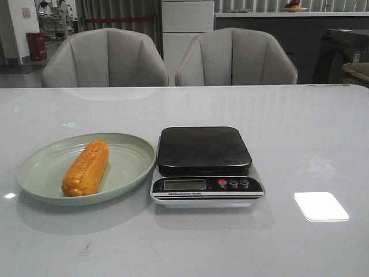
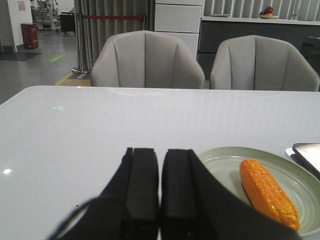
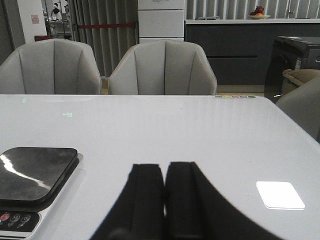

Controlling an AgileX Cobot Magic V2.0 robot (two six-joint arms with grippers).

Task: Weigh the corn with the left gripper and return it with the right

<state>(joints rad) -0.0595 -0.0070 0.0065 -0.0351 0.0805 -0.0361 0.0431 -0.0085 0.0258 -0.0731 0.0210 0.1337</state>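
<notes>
The orange-yellow corn (image 1: 86, 168) lies on a pale green plate (image 1: 130, 153) at the table's left, next to a kitchen scale (image 1: 203, 151) with a black platform, empty. In the left wrist view the corn (image 2: 267, 191) and plate (image 2: 220, 161) lie to one side of my left gripper (image 2: 160, 152), which is shut and empty, short of the plate. My right gripper (image 3: 164, 167) is shut and empty over bare table beside the scale (image 3: 33, 175). Neither gripper shows in the front view.
Two grey chairs (image 1: 106, 57) (image 1: 235, 56) stand behind the table's far edge. A bright light patch (image 1: 320, 206) lies on the glossy white table at the front right. The scale's display and buttons (image 1: 232, 183) face the front.
</notes>
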